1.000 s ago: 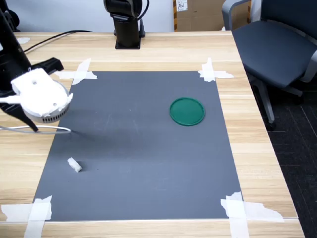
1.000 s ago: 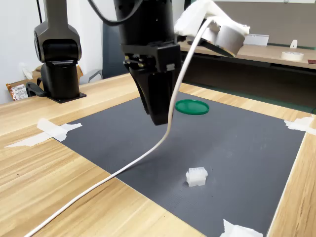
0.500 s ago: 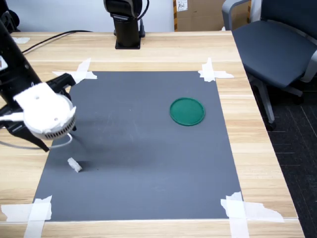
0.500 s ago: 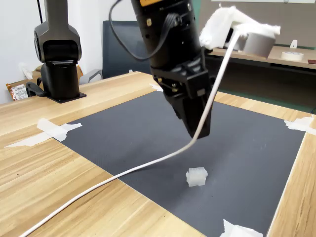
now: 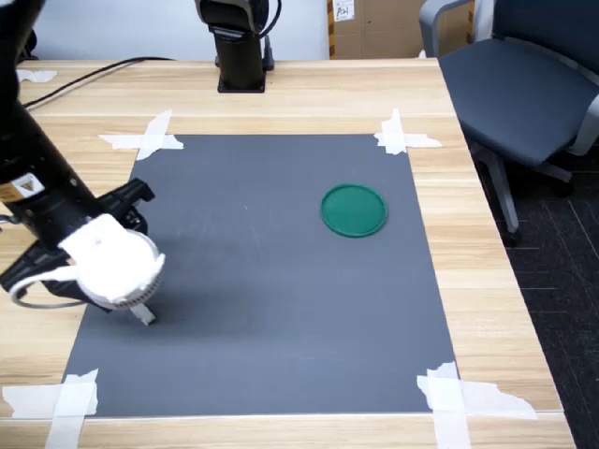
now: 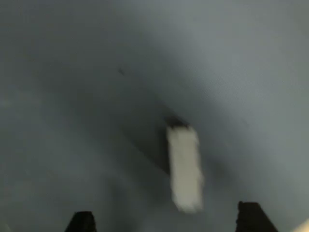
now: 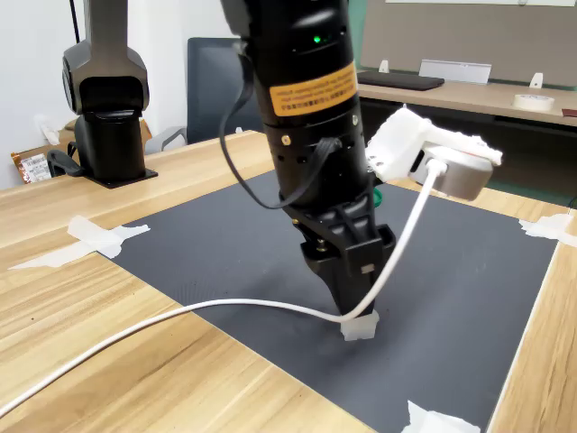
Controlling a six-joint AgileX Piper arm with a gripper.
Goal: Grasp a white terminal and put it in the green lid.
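Note:
The white terminal lies on the dark grey mat near its front left corner in the first exterior view, where only its tip shows below the arm's white wrist camera. My gripper points down just above the terminal. It is open: in the wrist view the two dark fingertips stand wide apart, and the terminal lies on the mat ahead of the gap, not held. The green lid sits flat on the mat's right half, far from the gripper.
A second black arm base stands at the table's back. White tape strips hold the mat's corners. A white cable trails from the wrist across the wood. An office chair stands off the table's right side.
The arm has come down and toward the mat's front left corner. The gripper now hangs right over the white terminal. Terminal and lid have not moved.

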